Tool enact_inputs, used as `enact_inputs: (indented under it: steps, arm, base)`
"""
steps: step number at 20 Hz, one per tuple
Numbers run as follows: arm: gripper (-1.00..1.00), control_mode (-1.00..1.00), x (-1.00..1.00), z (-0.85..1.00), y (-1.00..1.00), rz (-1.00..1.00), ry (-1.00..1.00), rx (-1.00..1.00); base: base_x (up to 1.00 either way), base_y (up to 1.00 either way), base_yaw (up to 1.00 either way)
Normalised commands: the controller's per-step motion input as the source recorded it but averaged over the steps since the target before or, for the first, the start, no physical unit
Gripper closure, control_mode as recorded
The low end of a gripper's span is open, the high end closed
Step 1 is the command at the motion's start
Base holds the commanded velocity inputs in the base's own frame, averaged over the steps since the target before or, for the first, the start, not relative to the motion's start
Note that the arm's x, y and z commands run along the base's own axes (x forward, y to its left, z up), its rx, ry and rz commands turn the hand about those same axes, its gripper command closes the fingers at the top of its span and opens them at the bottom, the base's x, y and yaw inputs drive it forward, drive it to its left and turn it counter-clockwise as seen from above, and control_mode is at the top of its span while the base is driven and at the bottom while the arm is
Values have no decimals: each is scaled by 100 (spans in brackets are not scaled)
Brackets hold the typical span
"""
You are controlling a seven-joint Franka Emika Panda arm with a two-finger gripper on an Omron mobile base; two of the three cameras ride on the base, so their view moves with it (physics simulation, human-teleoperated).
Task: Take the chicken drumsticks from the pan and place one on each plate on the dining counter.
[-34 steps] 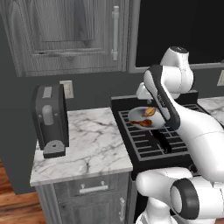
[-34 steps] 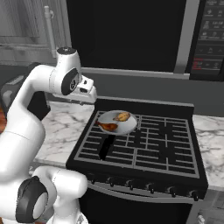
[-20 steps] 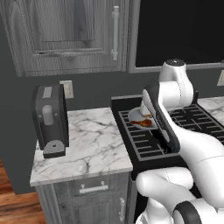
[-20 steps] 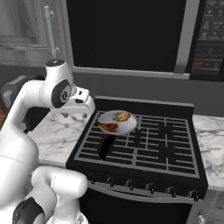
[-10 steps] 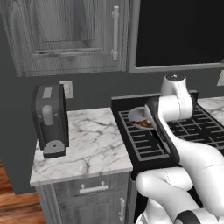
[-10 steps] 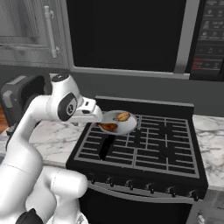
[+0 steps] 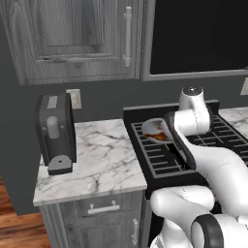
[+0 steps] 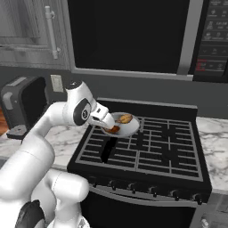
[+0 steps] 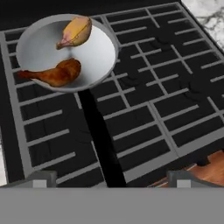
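The pan [image 9: 65, 50] stands on the stove grate [image 9: 166, 100] and holds both chicken drumsticks [image 9: 54, 74], lying apart. The gripper [image 9: 109, 177] hangs above the pan's handle, wide open, holding nothing.

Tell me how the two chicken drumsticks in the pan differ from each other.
Colour: the golden drumstick is pale yellow-gold, while the reddish drumstick is a deeper orange-brown.
Shape: in the hand view the golden drumstick looks short and plump; the reddish drumstick looks longer, tapering to a thin end.
Place: the golden drumstick lies on the side of the pan away from the handle, the reddish drumstick on the handle side.
Both lie loose in the pan, ungripped.
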Motion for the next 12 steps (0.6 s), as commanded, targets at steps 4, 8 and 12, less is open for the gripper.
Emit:
enact_inputs:
  steps: [4, 8, 12]
  arm:
    - [-100, -100, 72, -5, -35, -24, -4, 20]
    - [-100, -100, 83, -10, -22, -12, -3, 15]
    - [-100, -100, 79, -30, -4, -4, -5, 2]
  base:
    - [0, 0, 0]
    - [0, 0, 0]
    - [0, 0, 0]
